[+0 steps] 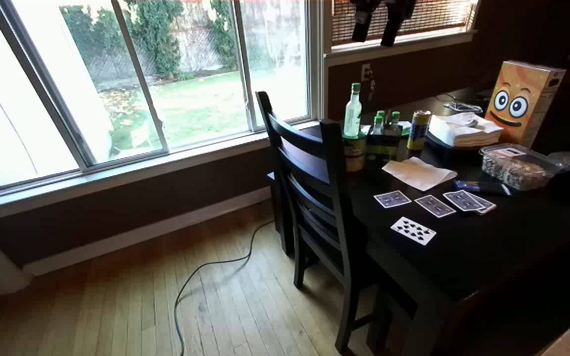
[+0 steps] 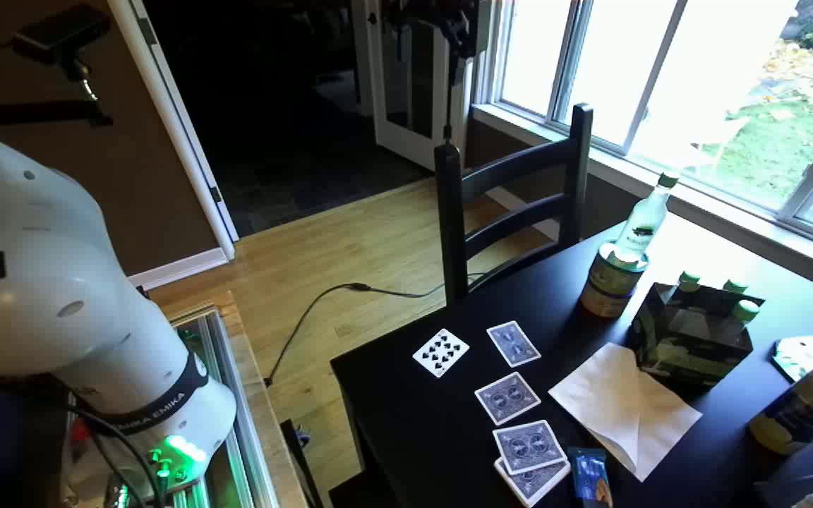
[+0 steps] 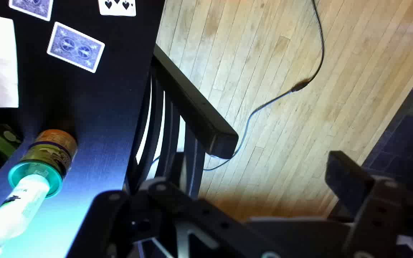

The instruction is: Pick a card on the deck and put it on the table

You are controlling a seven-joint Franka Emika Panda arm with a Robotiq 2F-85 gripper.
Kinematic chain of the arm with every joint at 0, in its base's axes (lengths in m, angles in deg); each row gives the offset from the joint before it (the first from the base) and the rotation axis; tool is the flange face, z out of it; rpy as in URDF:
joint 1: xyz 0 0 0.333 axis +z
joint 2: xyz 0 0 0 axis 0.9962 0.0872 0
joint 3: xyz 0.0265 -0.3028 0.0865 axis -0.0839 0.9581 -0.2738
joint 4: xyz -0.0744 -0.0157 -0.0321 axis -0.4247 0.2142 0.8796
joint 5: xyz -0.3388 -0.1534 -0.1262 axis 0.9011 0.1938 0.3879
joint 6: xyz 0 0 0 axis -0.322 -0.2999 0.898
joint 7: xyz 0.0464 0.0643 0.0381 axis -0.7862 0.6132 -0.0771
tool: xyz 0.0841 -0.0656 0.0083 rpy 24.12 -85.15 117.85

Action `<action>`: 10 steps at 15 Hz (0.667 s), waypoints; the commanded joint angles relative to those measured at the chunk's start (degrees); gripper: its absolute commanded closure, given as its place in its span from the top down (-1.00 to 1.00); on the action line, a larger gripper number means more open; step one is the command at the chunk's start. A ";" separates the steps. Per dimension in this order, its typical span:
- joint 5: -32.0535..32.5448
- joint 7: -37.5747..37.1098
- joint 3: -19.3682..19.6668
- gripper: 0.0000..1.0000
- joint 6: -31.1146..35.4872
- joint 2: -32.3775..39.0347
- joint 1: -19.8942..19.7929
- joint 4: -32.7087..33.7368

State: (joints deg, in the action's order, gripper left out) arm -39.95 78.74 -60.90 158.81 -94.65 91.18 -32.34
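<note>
Orange and big-eyed, a box [image 1: 511,106] shows only in an exterior view. Both exterior views show the deck [image 2: 533,487], top card [image 2: 530,447] askew, on the dark table [image 1: 463,262]; my wrist view catches just part of the face-up spade card [image 3: 117,9]. My fingers [image 3: 348,179] stand wide apart, floor [image 3: 278,172] showing between them, holding and touching nothing.

Bright window [image 1: 141,84], pale floorboards [image 1: 131,291], shadowed walls [image 1: 131,210], perhaps brown
</note>
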 commanded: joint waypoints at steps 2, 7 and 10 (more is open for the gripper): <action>-0.36 0.28 -0.96 1.00 -0.18 0.08 -1.13 0.14; -0.36 0.28 -0.96 1.00 -0.18 0.08 -1.13 0.14; 8.57 -8.51 -3.94 1.00 8.99 0.01 -4.37 -3.52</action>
State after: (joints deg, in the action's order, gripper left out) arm -36.91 75.70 -62.24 161.96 -94.62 89.76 -33.05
